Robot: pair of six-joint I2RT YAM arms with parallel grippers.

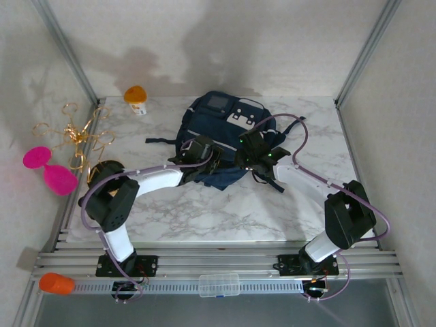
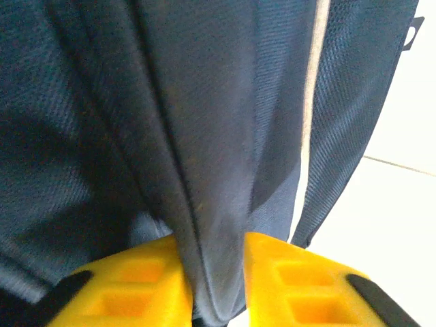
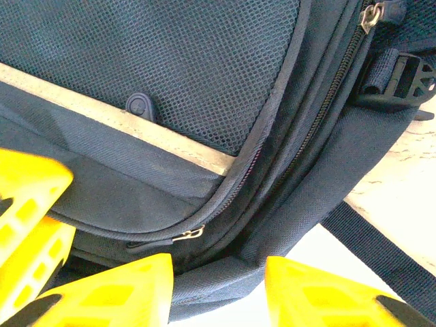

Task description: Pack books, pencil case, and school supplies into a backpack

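Your left pincer [image 2: 211, 289] is clamped on a fold of the backpack [image 1: 219, 114], which lies mid-table [image 1: 204, 214] toward the far edge. Your right pincer [image 3: 218, 293] straddles the backpack's hem beside a zipper; whether it presses the fabric, you cannot tell.

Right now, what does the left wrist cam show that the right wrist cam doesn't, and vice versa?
Left wrist adds: a fold of backpack fabric pinched by the left gripper. Right wrist adds: mesh panel, zipper, buckle, strap, and the backpack's edge sitting in the right gripper. Shared: navy backpack, its pale stripe, white table.
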